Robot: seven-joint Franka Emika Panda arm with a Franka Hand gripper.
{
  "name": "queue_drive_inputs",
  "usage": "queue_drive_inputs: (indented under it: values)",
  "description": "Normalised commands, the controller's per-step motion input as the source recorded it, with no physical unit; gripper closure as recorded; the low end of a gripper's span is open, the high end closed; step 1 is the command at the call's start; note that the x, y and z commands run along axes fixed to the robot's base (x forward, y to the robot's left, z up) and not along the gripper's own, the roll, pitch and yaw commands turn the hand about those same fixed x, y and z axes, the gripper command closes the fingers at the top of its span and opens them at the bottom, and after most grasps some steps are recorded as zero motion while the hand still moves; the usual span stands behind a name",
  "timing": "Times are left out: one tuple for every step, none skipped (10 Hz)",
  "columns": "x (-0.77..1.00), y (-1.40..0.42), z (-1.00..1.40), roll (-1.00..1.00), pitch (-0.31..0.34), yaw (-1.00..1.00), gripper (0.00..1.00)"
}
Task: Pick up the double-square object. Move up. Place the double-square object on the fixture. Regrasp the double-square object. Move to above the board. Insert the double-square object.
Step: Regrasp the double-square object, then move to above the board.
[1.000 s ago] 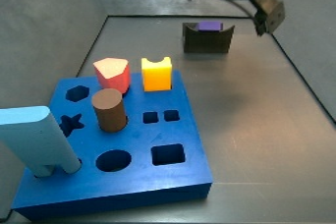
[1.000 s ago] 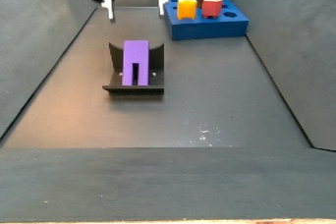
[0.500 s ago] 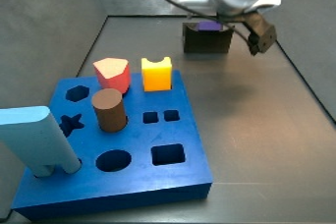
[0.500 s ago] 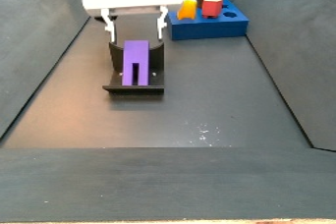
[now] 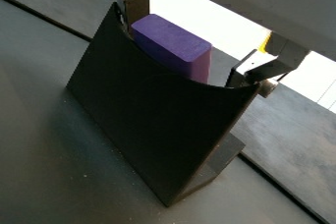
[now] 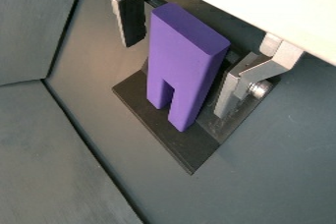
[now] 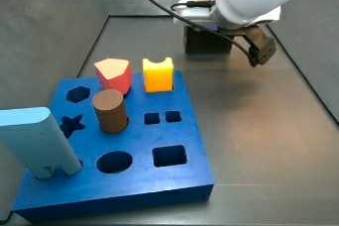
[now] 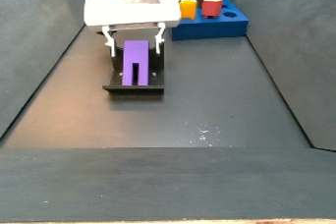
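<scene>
The purple double-square object [image 6: 184,66] stands in the dark fixture [image 6: 164,135], prongs towards the fixture's base; it also shows in a wrist view [image 5: 171,41] and a side view [image 8: 137,63]. My gripper [image 6: 186,53] is down at the fixture [image 8: 134,88], open, with one finger on each side of the object and a small gap at each side. In a side view the gripper [image 7: 228,42] hides part of the fixture [image 7: 201,42]. The blue board [image 7: 133,166] lies apart from the fixture, also seen in a side view [image 8: 217,27].
On the board stand a light-blue tall block [image 7: 40,141], a brown cylinder [image 7: 110,111], a red peg [image 7: 113,71] and an orange-yellow block [image 7: 159,73]. Dark walls [image 8: 39,61] bound the floor on both sides.
My gripper has come down from above and beside the fixture and now straddles the purple object. The object and fixture have not moved.
</scene>
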Motion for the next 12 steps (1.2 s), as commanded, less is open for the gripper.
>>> queue_drive_inputs:
  values:
    - [0.02,-0.01,-0.18,0.06,0.011,0.02,0.00]
    - [0.02,-0.01,-0.18,0.06,0.011,0.02,0.00]
    - [0.00,0.00,0.00,0.00,0.000,0.00,1.00]
    - [0.30,-0.08,1.00,-0.17,0.029,0.00,1.00]
    - [0.29,-0.08,1.00,-0.16,0.040,-0.01,1.00]
    - [0.28,-0.08,1.00,-0.14,0.078,-0.01,1.00]
    - [0.26,-0.08,1.00,-0.10,0.107,0.00,1.00]
    - [0.26,-0.08,1.00,-0.08,0.122,0.01,1.00]
    - [0.25,-0.08,1.00,-0.05,0.150,0.03,1.00]
    - [0.25,-0.08,1.00,-0.04,0.161,0.05,1.00]
    - [0.24,-0.07,1.00,-0.03,0.172,0.07,1.00]
    - [0.24,-0.07,1.00,-0.02,0.171,0.09,1.00]
